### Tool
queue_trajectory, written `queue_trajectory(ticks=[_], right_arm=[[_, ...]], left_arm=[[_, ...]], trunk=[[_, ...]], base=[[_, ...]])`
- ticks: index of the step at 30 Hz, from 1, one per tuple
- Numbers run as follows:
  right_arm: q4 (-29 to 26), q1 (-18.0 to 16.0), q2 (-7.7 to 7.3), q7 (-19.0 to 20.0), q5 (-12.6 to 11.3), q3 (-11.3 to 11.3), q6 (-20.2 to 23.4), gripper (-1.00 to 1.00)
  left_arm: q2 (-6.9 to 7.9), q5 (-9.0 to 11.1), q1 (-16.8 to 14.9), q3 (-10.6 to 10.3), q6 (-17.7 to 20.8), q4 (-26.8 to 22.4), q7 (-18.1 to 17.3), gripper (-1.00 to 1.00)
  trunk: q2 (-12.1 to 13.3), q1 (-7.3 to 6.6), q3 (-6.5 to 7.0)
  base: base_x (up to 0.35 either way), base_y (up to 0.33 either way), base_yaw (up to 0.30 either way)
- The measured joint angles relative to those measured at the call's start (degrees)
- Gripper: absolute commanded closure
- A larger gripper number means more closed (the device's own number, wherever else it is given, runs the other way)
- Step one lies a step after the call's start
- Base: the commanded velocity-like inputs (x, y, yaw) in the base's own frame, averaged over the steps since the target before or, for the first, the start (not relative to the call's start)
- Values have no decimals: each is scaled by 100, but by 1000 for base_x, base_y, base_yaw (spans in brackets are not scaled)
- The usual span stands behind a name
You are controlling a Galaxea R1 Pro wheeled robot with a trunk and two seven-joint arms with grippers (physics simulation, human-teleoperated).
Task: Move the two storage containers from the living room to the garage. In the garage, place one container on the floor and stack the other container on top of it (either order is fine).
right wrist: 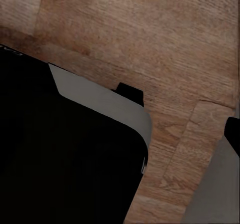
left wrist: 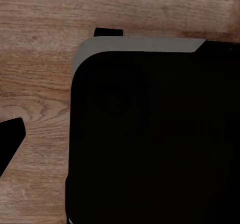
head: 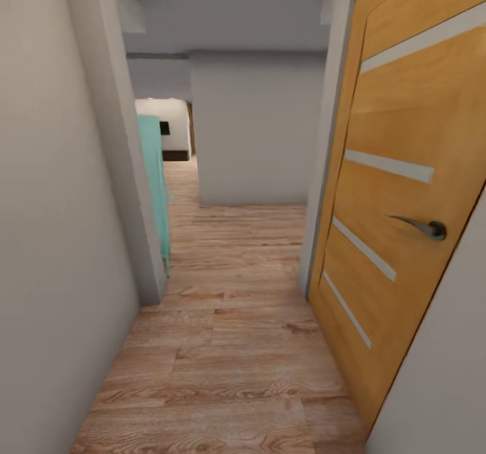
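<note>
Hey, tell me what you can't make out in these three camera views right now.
- Head view: the room past the turquoise furniture is too small and distant to read, and the near wall hides the rest of that furniture.
- Head view: the wooden door is cut off by the top and right edges.
- Left wrist view: a black body hides most of the plank floor.
- Right wrist view: a black body likewise blocks the floor; the grippers' states cannot be judged.

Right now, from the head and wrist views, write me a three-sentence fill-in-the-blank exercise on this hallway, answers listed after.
1. The orange-brown door stands on the ____ side of the head view.
2. The hallway floor is made of light ____ planks.
3. Past the left wall corner stands something ____ in colour.

Missing words: right; wood; turquoise
</note>
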Motion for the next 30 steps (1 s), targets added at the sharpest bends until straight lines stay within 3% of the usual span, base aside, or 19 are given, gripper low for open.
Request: queue_trajectory(ticks=[6,30], right_arm=[[0,0,-6,0,0,0,3,-100],[0,0,-19,0,1,1,58,-100]], left_arm=[[-3,-1,1,0,0,0,0,-100],[0,13,-1,-8,8,9,0,-100]], trunk=[[0,0,0],[0,0,0]], base=[[318,0,151],[321,0,3]])
